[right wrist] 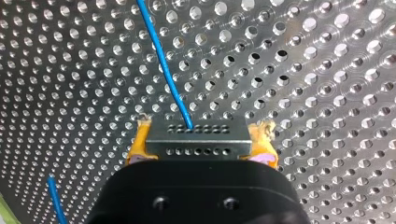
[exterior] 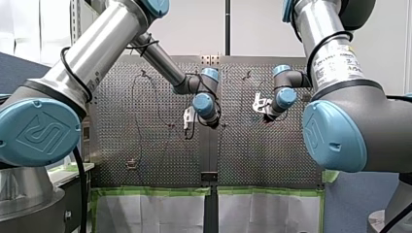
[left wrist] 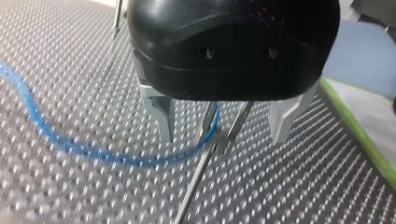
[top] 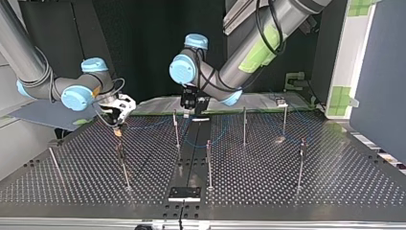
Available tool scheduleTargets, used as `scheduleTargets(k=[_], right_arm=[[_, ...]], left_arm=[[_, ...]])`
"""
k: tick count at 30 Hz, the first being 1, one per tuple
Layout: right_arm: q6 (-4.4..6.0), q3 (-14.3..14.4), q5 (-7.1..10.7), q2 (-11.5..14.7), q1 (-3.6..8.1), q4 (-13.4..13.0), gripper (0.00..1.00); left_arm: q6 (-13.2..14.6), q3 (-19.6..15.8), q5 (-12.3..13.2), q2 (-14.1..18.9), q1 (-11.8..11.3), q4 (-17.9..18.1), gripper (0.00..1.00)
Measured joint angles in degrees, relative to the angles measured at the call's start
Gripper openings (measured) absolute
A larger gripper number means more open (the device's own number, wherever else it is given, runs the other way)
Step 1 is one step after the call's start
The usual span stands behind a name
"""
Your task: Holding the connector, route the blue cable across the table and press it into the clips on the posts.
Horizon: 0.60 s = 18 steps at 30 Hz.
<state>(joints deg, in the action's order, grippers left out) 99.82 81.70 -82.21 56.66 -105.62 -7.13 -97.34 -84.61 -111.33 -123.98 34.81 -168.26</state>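
Where the yellow pads (right wrist: 139, 144) press in from both sides, the metal connector (right wrist: 198, 140) is pinched in the right jaws, and the blue cable (right wrist: 166, 70) is seen leaving its face above the perforated counter (right wrist: 303, 70). The left jaws are held spread wide, their metal fingers (left wrist: 161, 116) set astride the top of a clipped post (left wrist: 219, 144). Right at that post the cable is seen rising off the counter between the fingers; out from the post it is laid in a loose curve.
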Motion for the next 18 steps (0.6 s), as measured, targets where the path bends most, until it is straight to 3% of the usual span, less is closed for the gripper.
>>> scheduleTargets(k=[10, 18], right_arm=[[-0.2, 0.0, 0.1, 0.0, 0.52, 0.1, 0.0], [-0.23, 0.0, 0.36, 0.1, 1.48, 0.3, 0.0]], left_arm=[[-3.3, 1.5, -2.4, 0.0, 4.4, 3.6, 1.0], [-7.1, 5.3, -5.2, -2.8, 8.3, 5.5, 1.0]])
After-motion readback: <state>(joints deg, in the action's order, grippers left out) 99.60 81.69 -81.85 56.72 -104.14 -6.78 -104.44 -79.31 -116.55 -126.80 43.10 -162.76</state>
